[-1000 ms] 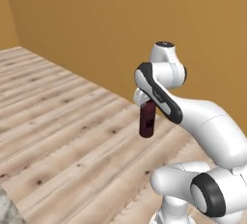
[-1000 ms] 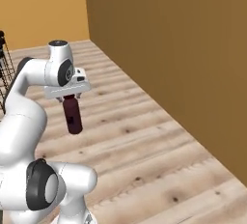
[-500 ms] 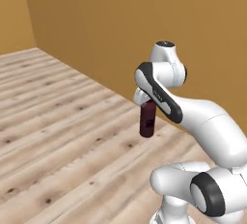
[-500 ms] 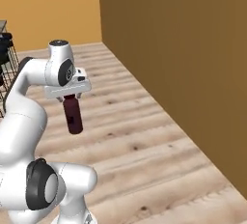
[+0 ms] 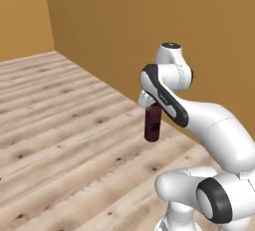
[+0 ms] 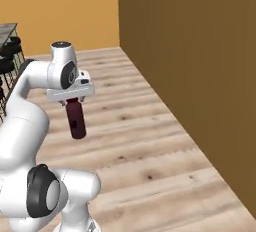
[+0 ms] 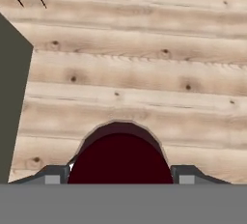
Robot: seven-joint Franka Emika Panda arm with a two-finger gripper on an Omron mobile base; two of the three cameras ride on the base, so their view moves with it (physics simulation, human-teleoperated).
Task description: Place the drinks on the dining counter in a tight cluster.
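The tall maroon bottle (image 5: 152, 124) is held by the gripper (image 6: 73, 99) — jaws clamped on its top end, one fingertip (image 7: 54, 175) seen on each side of the dark red body in the hand view. The bottle hangs upright, long axis vertical, cap up inside the jaws and base pointing down at the wooden floor (image 5: 64, 125), well clear of it. It lies straight below the hand, along the gripper's own line, so no regrasp is judged needed. The bottle is carried in mid-air over bare planks beside the brown wall (image 6: 200, 76), not yet on any counter. Black bar stools (image 6: 7, 61) and a grey-brown top (image 6: 7, 30) are seen at the far left edge of the right base view — probably the dining counter, well apart from the bottle. The coming move is judged to turn on that: the target lies off to the arm's left, and the bottle must be kept upright until set down
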